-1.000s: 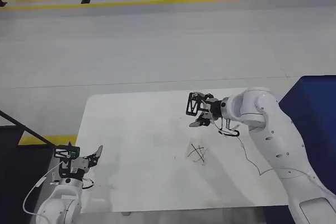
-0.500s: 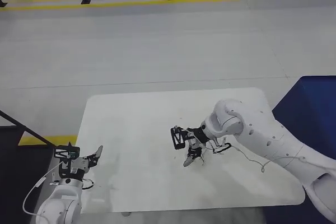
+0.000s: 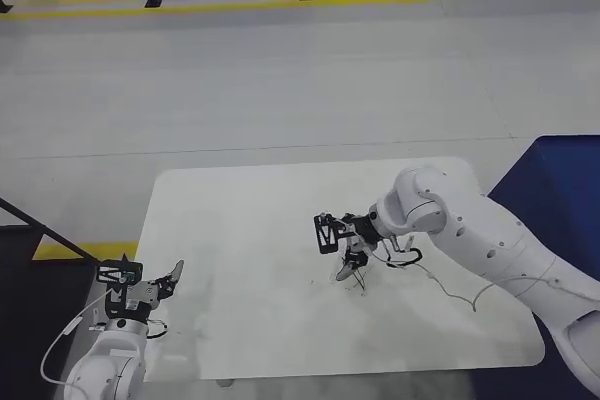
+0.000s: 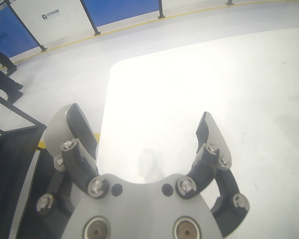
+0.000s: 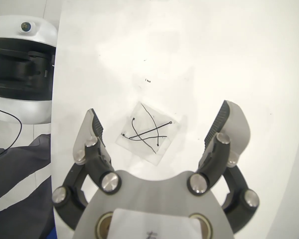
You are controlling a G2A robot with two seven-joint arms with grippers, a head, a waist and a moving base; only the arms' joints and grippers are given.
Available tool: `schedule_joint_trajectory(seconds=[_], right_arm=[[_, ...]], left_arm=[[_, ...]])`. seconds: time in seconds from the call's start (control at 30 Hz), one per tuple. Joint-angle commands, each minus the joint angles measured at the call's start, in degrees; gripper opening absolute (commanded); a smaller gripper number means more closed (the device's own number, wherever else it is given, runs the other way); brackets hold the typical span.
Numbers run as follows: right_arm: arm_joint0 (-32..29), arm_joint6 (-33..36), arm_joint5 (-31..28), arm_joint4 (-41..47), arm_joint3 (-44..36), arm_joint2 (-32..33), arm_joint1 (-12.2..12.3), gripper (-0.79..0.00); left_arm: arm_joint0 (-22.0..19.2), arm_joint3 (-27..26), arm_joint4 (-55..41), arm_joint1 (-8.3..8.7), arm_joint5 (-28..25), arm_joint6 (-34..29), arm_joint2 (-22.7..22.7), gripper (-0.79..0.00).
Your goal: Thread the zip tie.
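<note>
Swinging in from the far side of the white table (image 3: pixel 240 320), the right arm has come down over the table's middle, and in the last half-second it has eased slightly back toward the right side; the left arm has not stirred. Right gripper (image 5: pixel 159 108) hangs with its jaws spread wide and nothing between them, pointing down at the table; just below it lie the zip ties (image 5: pixel 149 131), a few thin black ones crossing each other in a loose tangle; they rest on a clear square sheet (image 5: pixel 142 150) that lies flat on the table, a little right of centre in the top view; the fingers are apart from the ties, not touching them. Left gripper (image 4: pixel 139 110) sits at the table's near left corner, well apart from the ties; its jaws are likewise wide and empty, with bare tabletop beyond them.
</note>
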Motion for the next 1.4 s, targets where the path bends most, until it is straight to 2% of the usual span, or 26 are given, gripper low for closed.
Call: schedule_joint_trajectory(seconds=[0.0,0.07,0.1,0.13,0.27,0.33,0.43,0.57,0.63,0.73,0.97,1.37], right_arm=[[2.82,-0.6,-0.61,1.39,-0.19,-4.16,1.36,-0.289],[5.92,-1.18,-1.2,3.89,0.07,-8.65,2.58,-0.256],[7.88,-1.12,-1.13,4.28,-0.08,-11.02,3.1,-0.305],[8.16,-0.96,-0.98,4.73,-0.58,-11.02,3.54,-0.416],[7.42,1.73,1.7,3.1,-4.51,-11.02,4.78,-0.477],[6.81,2.14,2.11,2.24,-5.8,-11.02,5.11,-0.542],[5.24,2.46,2.42,-0.12,-7.12,-11.02,4.97,-0.517],[3.41,2.16,2.12,-3.92,-4.52,-11.02,3.57,-0.48],[2.79,0.64,0.6,-5.3,-2.05,-11.02,2.44,-0.508],[2.23,-1.56,-1.59,-8.44,2.36,-11.02,0.28,-0.508],[1.23,-1.86,-1.89,-9.61,9.8,-11.02,-5.31,-0.554],[1.23,-1.86,-1.89,-9.61,9.8,-11.02,-5.31,-0.585]], left_arm=[[0.0,0.0,0.0,0.0,0.0,0.0,0.0,0.0],[0.0,0.0,0.0,0.0,0.0,0.0,0.0,0.0],[0.0,0.0,0.0,0.0,0.0,0.0,0.0,0.0],[0.0,0.0,0.0,0.0,0.0,0.0,0.0,0.0],[0.0,0.0,0.0,0.0,0.0,0.0,0.0,0.0],[0.0,0.0,0.0,0.0,0.0,0.0,0.0,0.0],[0.0,0.0,0.0,0.0,0.0,0.0,0.0,0.0],[0.0,0.0,0.0,0.0,0.0,0.0,0.0,0.0],[0.0,0.0,0.0,0.0,0.0,0.0,0.0,0.0],[0.0,0.0,0.0,0.0,0.0,0.0,0.0,0.0],[0.0,0.0,0.0,0.0,0.0,0.0,0.0,0.0],[0.0,0.0,0.0,0.0,0.0,0.0,0.0,0.0]])
